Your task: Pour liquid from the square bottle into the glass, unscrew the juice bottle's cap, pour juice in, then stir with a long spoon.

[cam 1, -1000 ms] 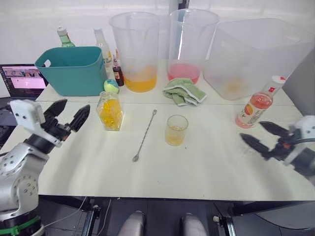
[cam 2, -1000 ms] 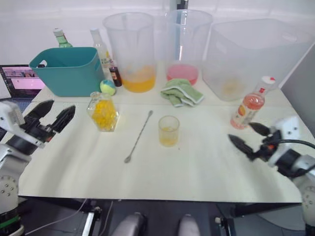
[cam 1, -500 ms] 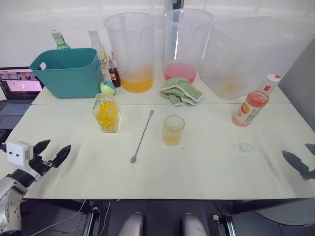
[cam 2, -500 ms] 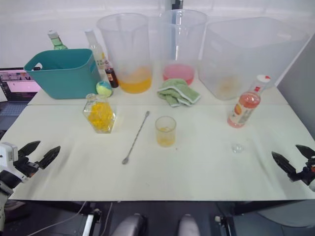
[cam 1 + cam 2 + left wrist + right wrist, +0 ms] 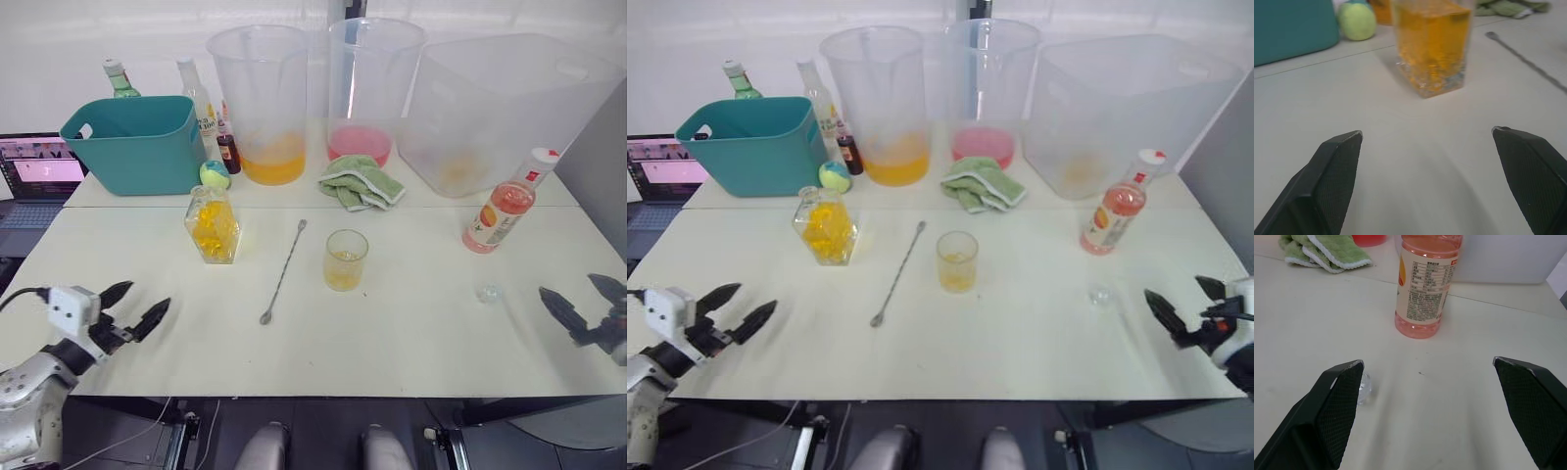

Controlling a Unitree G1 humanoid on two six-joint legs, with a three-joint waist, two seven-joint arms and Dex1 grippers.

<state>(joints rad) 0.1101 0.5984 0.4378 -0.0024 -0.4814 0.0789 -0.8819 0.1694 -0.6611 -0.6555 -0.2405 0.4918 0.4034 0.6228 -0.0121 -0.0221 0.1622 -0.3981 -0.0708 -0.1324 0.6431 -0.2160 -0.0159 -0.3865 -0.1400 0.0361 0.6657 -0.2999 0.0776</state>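
Your left claw [image 5: 130,308] sits low at the lower left of the head view, just above the desk [image 5: 411,343], with its two black fingers spread wide and nothing between them. Your right claw [image 5: 580,305] is at the far right edge, lower down, also spread open and empty.

The square bottle [image 5: 213,223] stands upright left of centre, holding yellow liquid; your left wrist camera looks straight at it past the open fingers, well apart from them. Just behind it lies a small green-yellow ball [image 5: 216,174], beside the teal tub [image 5: 137,142] in the upper left.

The glass [image 5: 346,259] stands upright near the centre of the frame with a little yellow liquid in its bottom. The long spoon [image 5: 283,273] lies flat on the desk between the square bottle and the glass, running diagonally, its small bowl toward the lower left.

The juice bottle [image 5: 506,211] stands upright at the right of the frame, part full of pink juice [image 5: 1419,325], with the cap [image 5: 553,156] on its neck. A small clear object [image 5: 488,292] rests on the desk below it, near your right claw; I cannot tell what it is.

Along the top of the frame stand two large translucent pitchers, one with orange liquid [image 5: 272,168] and one with pink [image 5: 360,143], plus a big clear bin [image 5: 509,108]. A green cloth [image 5: 359,182] lies crumpled in front of the pitchers.
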